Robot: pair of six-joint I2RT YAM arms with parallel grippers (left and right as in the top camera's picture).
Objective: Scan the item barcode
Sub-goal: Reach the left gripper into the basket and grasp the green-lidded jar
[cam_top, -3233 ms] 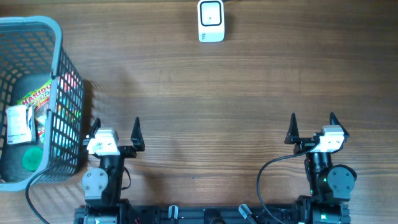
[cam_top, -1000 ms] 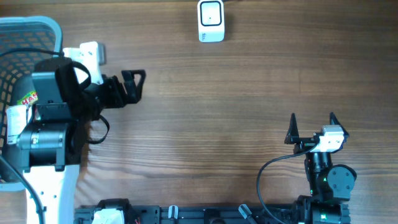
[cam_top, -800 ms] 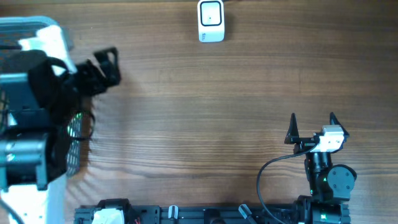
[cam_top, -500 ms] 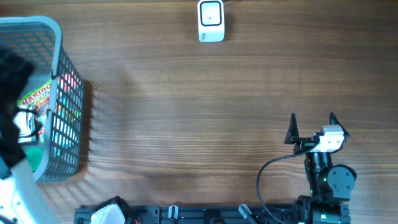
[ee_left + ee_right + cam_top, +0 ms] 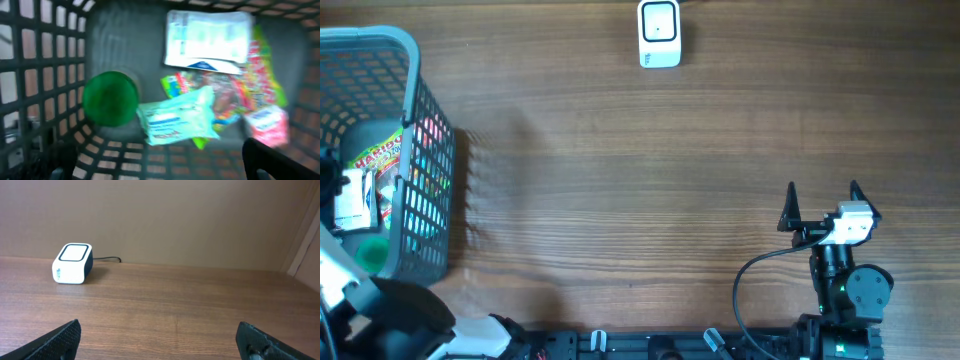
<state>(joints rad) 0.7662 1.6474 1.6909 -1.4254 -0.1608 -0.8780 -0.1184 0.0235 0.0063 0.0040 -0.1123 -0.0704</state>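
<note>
Since the left gripper (image 5: 157,152) hangs wide and empty over the basket (image 5: 420,150) at nine o'clock, nothing is picked yet; the right gripper (image 5: 823,195), equally wide, rests at three. The pale packet (image 5: 175,122) inside the basket looks light, soft and slippery: pinch across its middle.

Wooden table (image 5: 670,180), plain beige wall (image 5: 165,220) behind

We identify the right arm (image 5: 850,290) by its black round joint housing, white wrist block (image 5: 850,225), green indicator (image 5: 839,291) and looping black cable (image 5: 745,275). Its hand (image 5: 823,192) carries two black pointed fingers (image 5: 790,205). The left arm (image 5: 405,312) is black and white.
</note>
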